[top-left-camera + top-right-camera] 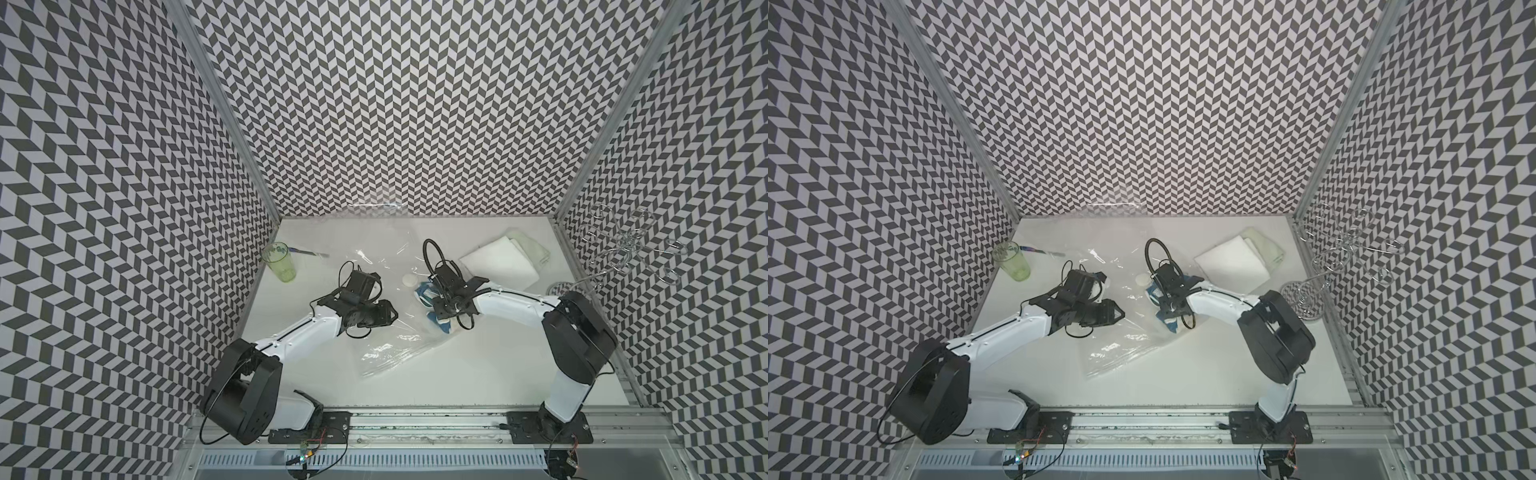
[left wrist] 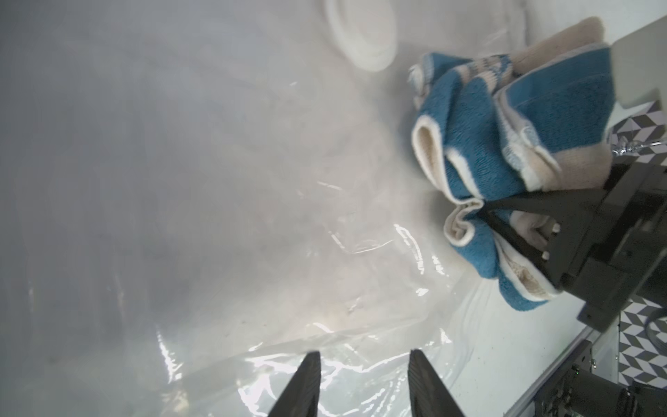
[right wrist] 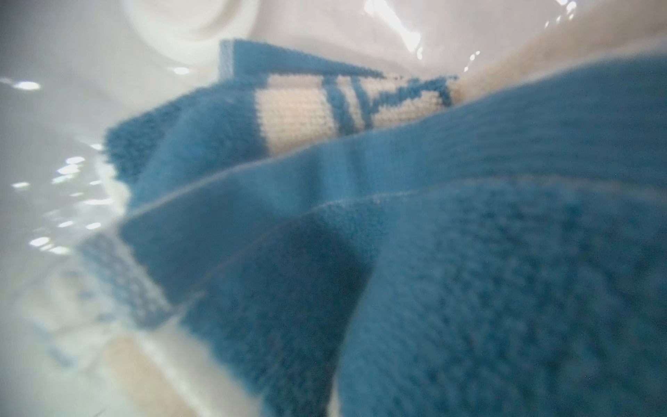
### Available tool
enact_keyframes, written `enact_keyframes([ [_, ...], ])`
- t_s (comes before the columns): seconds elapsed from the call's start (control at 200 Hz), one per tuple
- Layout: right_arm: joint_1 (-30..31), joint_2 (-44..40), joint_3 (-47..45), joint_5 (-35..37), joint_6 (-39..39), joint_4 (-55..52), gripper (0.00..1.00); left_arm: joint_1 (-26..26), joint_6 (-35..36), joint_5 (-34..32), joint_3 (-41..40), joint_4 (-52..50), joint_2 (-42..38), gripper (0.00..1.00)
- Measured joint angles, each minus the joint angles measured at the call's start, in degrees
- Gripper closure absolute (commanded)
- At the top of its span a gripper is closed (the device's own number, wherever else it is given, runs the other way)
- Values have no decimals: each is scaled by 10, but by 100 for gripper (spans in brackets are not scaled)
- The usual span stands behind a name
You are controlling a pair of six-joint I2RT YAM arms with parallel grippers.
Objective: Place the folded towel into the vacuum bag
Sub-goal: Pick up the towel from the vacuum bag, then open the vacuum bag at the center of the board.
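Observation:
The vacuum bag [image 1: 386, 353] [image 1: 1113, 353] lies crinkled and transparent across the middle of the table, its round white valve cap [image 1: 409, 279] [image 2: 361, 32] facing up. The folded towel [image 1: 426, 293] [image 1: 1154, 291] [image 2: 480, 126] [image 3: 397, 216], blue and cream, is bunched at the bag's right edge beside the cap. I cannot tell whether it is under the film. My right gripper [image 1: 440, 307] [image 1: 1169, 307] [image 2: 505, 224] is shut on the towel, which hides its fingers in the right wrist view. My left gripper [image 1: 392, 318] [image 1: 1120, 314] [image 2: 364, 361] is open over the film and holds nothing.
A green cup [image 1: 280, 262] and a thin tool [image 1: 309, 251] sit at the back left. White folded cloths [image 1: 498, 262] and a pale green cloth [image 1: 536, 249] lie at the back right. A wire rack [image 1: 623, 249] stands against the right wall. Patterned walls close three sides.

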Motion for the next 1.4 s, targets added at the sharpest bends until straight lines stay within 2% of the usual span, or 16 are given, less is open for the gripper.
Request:
enact_keyframes([
  [0.14, -60, -105, -8, -74, 0, 1, 82, -112, 50, -61, 41, -11, -53, 34],
  [0.275, -142, -213, -64, -94, 5, 13, 82, -220, 101, -107, 50, -11, -67, 25],
  [0.361, -176, -261, -114, -100, 10, 9, 82, -270, 137, -141, 60, -11, -22, 15],
  [0.516, -207, -314, -190, -115, 23, -4, 82, -329, 194, -211, 110, -31, 119, 12],
  [0.616, -214, -339, -216, -123, 31, -11, 82, -337, 224, -253, 132, -48, 188, 11],
  [0.726, -216, -350, -221, -133, 31, -12, 82, -337, 246, -299, 138, -65, 221, 11],
  [0.921, -216, -350, -221, -147, 29, -9, 82, -336, 276, -376, 140, -69, 232, 19],
  [1.167, -216, -347, -221, -164, 28, -6, 82, -330, 295, -427, 139, -63, 225, 16],
  [1.287, -216, -346, -221, -172, 28, 2, 82, -317, 308, -433, 139, -52, 219, 26],
  [1.397, -216, -341, -221, -175, 28, 4, 82, -299, 315, -428, 139, -47, 219, 49],
])
